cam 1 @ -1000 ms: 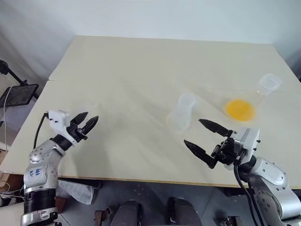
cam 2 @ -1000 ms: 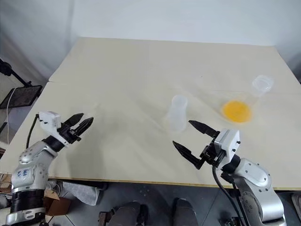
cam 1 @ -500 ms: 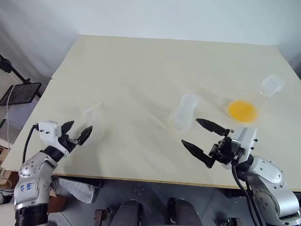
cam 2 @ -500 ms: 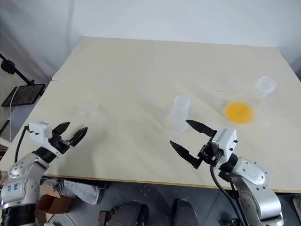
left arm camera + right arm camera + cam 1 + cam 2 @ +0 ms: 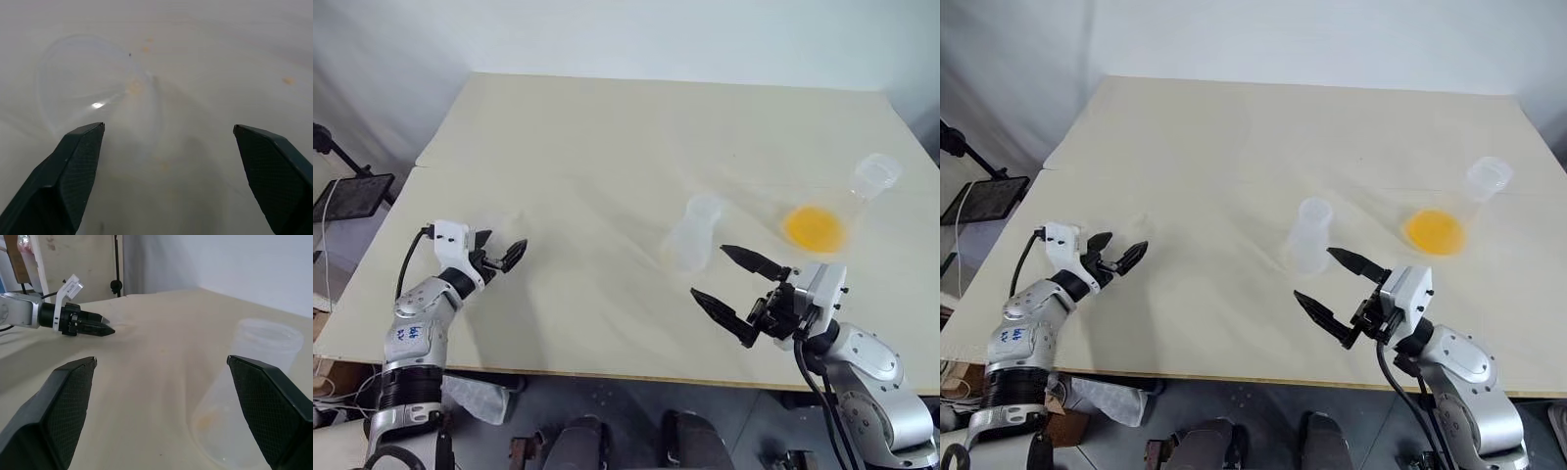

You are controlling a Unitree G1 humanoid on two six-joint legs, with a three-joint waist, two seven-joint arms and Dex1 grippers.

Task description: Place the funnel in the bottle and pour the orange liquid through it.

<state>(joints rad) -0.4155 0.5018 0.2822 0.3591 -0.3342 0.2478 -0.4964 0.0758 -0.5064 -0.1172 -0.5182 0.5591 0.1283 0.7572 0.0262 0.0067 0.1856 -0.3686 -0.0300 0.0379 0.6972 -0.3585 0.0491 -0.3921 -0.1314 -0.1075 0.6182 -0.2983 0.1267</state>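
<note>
Clear plastic, almost invisible against the pale table [image 5: 607, 127], is what the funnel [image 5: 85, 85] is made of; it is seen lying on its side in the left wrist view, just ahead of the left gripper [image 5: 499, 258], not touched by it. The fingers [image 5: 73, 171] of this gripper are spread wide, and nothing is held between them. The bottle [image 5: 690, 235] is found standing upright near the middle of the table, empty, with its narrow neck open at the top. The right gripper [image 5: 732, 284] is held just in front of the bottle, apart from it, with its fingers also spread wide and empty. The orange liquid [image 5: 813, 227] is kept in the larger flask [image 5: 847, 201], which is seen further to the right, with its wide neck directed to the far right edge of the table
</note>
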